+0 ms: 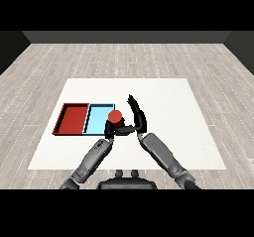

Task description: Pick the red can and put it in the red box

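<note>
Only the top and upper side of the red can [115, 116] visible, the lower body hidden behind the right hand [135, 118] and its thumb crossing in front. Near right corner of the light blue tray [97, 118] covered by the can and by the left hand [109, 130]. Left hand's fingers lost in a dark cluster beside the can; impossible to tell whether curled or straight, or whether touching the can. Contact between can and tray floor not visible. Both grey forearms cut off near the picture's lower edge. Red tray [66, 118] plainly empty.
</note>
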You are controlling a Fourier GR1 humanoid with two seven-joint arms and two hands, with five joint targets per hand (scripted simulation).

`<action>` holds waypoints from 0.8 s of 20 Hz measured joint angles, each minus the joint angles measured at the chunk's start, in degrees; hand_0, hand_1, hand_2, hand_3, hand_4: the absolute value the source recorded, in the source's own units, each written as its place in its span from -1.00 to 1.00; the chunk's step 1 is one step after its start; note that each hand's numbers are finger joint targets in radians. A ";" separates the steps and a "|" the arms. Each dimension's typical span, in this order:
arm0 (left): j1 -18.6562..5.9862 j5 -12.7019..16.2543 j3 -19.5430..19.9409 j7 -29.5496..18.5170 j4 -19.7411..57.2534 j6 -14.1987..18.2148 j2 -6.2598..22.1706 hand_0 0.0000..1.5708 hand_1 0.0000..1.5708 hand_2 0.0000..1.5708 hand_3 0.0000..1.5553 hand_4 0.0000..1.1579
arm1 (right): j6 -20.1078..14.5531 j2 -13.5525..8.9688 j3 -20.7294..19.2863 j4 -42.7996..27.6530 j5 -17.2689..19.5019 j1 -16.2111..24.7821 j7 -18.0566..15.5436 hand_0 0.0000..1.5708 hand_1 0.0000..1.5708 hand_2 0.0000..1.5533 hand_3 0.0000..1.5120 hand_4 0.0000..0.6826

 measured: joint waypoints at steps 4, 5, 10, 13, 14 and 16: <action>0.78 -1.65 1.54 -0.25 0.26 -0.28 0.73 1.00 1.00 1.00 0.91 0.97 | 2.40 -2.36 -3.65 -4.89 -0.49 3.80 -0.93 -1.00 -1.00 -1.00 -1.00 -1.00; 1.09 -1.69 2.10 0.19 -0.65 -0.87 1.67 1.00 1.00 1.00 0.90 0.97 | 3.05 -3.27 -4.39 -6.59 -0.72 5.25 -1.08 -1.00 -1.00 -1.00 -1.00 -1.00; 1.70 -4.17 4.21 2.00 -3.22 -0.83 6.59 1.00 1.00 1.00 0.89 0.94 | 4.81 -7.87 -7.56 -14.46 -1.09 12.36 -1.58 -1.00 -1.00 -1.00 -1.00 -1.00; 0.91 -5.60 6.21 3.77 -3.68 -0.90 11.06 1.00 1.00 1.00 0.89 0.93 | 6.52 -11.01 -10.07 -17.20 -2.51 18.50 -2.92 -1.00 -1.00 -1.00 -1.00 -1.00; 1.25 -5.79 6.90 3.90 -3.91 -1.11 12.24 1.00 1.00 1.00 0.89 0.92 | 6.67 -11.52 -10.89 -17.45 -2.73 20.34 -3.56 -1.00 -1.00 -1.00 -1.00 -1.00; 1.61 -5.85 8.93 4.36 -3.48 -2.04 15.43 1.00 1.00 0.97 0.88 0.93 | 7.43 -12.74 -12.30 -17.44 -3.13 23.55 -4.80 -1.00 -1.00 -1.00 -1.00 -1.00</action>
